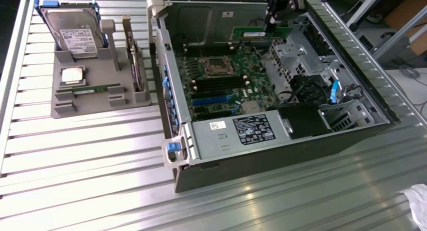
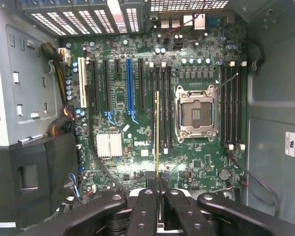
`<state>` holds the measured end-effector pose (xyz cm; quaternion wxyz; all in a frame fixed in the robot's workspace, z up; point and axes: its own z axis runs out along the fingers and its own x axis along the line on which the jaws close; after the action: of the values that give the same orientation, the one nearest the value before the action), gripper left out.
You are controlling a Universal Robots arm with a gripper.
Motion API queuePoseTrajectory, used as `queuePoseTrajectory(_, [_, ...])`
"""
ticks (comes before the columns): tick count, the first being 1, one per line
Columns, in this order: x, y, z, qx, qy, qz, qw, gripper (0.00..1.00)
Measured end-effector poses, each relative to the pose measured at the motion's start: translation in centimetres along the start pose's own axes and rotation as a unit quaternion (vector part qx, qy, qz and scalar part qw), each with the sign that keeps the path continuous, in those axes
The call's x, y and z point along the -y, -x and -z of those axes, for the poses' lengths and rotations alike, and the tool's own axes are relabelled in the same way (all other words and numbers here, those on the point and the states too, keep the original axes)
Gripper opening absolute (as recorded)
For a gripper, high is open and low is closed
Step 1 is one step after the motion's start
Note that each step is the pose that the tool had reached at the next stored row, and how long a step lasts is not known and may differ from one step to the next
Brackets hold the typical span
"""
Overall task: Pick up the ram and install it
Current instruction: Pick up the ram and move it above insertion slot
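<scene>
Above the open computer case point(image 1: 267, 163), the gripper point(image 2: 160, 201) is closed tight on the ram point(image 2: 157, 137), held edge-down over the motherboard point(image 2: 206, 162), apart from its walls.

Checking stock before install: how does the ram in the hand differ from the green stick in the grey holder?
The ram is clamped in the hand above the motherboard inside the case; the green stick sits in the grey holder outside it. The ram shows its broad face with a white label; the green stick shows a narrow strip of its face. Both are long, narrow green boards.
</scene>
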<state>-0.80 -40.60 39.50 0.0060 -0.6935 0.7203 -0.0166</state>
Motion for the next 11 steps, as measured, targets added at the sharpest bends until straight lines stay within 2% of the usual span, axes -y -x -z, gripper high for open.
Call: queuePoseTrajectory(11, [1.22,0.0,-0.04,-0.0001,0.0,0.0,1.0,0.12])
